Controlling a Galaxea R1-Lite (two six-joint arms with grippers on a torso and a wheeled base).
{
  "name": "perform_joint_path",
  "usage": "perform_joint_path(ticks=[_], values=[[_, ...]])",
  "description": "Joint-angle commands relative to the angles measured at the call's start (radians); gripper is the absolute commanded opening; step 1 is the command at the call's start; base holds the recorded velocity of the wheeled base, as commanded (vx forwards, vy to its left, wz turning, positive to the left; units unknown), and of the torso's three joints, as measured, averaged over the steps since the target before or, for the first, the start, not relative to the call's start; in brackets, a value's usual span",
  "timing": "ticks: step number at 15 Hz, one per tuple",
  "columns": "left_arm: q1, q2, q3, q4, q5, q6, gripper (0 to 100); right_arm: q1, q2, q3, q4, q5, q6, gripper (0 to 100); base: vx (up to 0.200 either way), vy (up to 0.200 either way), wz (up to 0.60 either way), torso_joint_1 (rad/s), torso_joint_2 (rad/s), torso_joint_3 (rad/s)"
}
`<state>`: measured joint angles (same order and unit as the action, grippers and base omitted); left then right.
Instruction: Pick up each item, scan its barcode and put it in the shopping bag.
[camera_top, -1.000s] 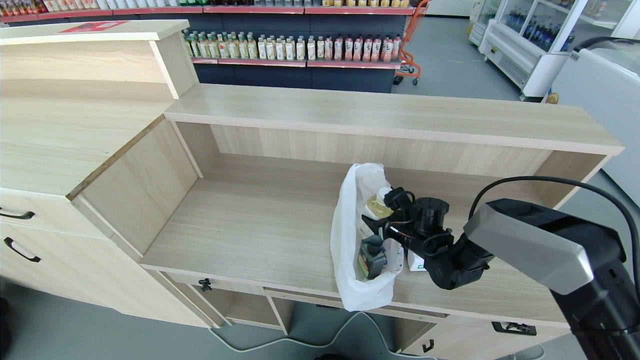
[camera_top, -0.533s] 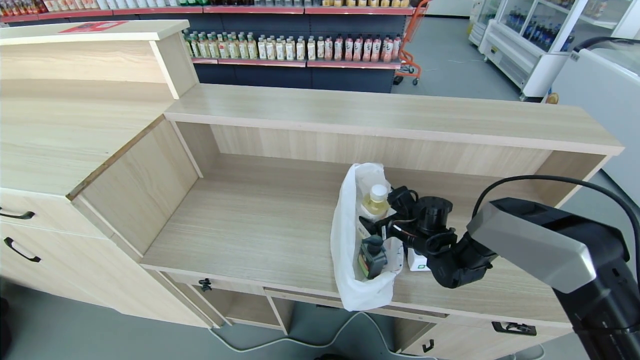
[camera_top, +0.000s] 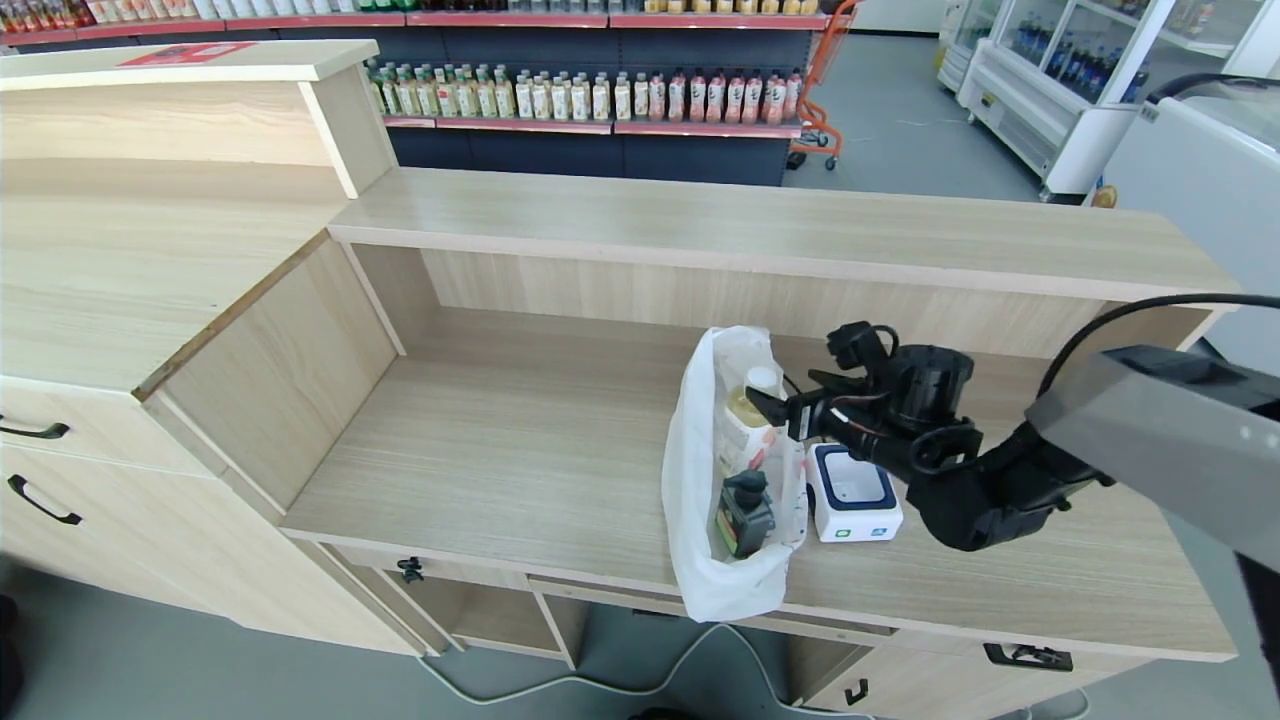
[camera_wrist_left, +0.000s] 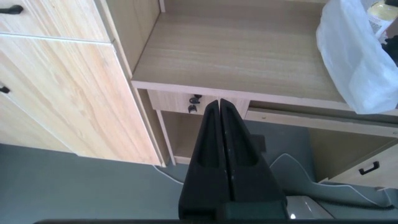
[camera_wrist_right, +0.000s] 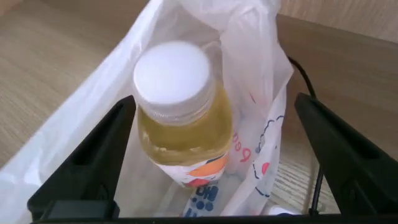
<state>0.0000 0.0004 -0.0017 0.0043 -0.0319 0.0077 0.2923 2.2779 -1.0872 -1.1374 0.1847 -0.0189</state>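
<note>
A light wooden counter (camera_top: 520, 440) stands in a shop, with shelves (camera_top: 600, 95) of drinks at 12 o'clock. On it sits a white bag (camera_top: 690, 480), with a scanner (camera_top: 852, 492) at its 3 o'clock. The bottle (camera_wrist_right: 180, 118) stands up inside the bag, between the wide-open fingers of the right gripper (camera_wrist_right: 214, 106). The left gripper (camera_wrist_left: 219, 107) is squeezed tight, high by the counter's front.
</note>
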Motion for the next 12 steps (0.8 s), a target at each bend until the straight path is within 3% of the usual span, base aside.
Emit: perform_joint_path(ticks=[1,3,6,8,12], values=[[0.0,0.0,0.0,0.0,0.001,0.0,0,-0.001,-0.354,0.138,0.143,0.001,0.04,100,0.0,0.0,0.0,0.0,0.0,0.0],[0.0,0.0,0.0,-0.001,0.0,0.0,0,-0.004,-0.633,0.25,0.295,-0.025,0.07,100,0.0,0.0,0.0,0.0,0.0,0.0],[0.0,0.0,0.0,-0.001,0.0,0.0,0,-0.094,-0.994,0.523,0.462,-0.231,0.057,100,0.0,0.0,0.0,0.0,0.0,0.0],[0.0,0.0,0.0,-0.001,0.0,0.0,0,-0.183,-1.31,0.759,0.691,-0.34,0.03,100,0.0,0.0,0.0,0.0,0.0,0.0],[0.0,0.001,0.0,-0.001,0.0,0.0,0,-0.228,-1.766,1.026,0.883,-0.329,0.007,100,0.0,0.0,0.0,0.0,0.0,0.0]])
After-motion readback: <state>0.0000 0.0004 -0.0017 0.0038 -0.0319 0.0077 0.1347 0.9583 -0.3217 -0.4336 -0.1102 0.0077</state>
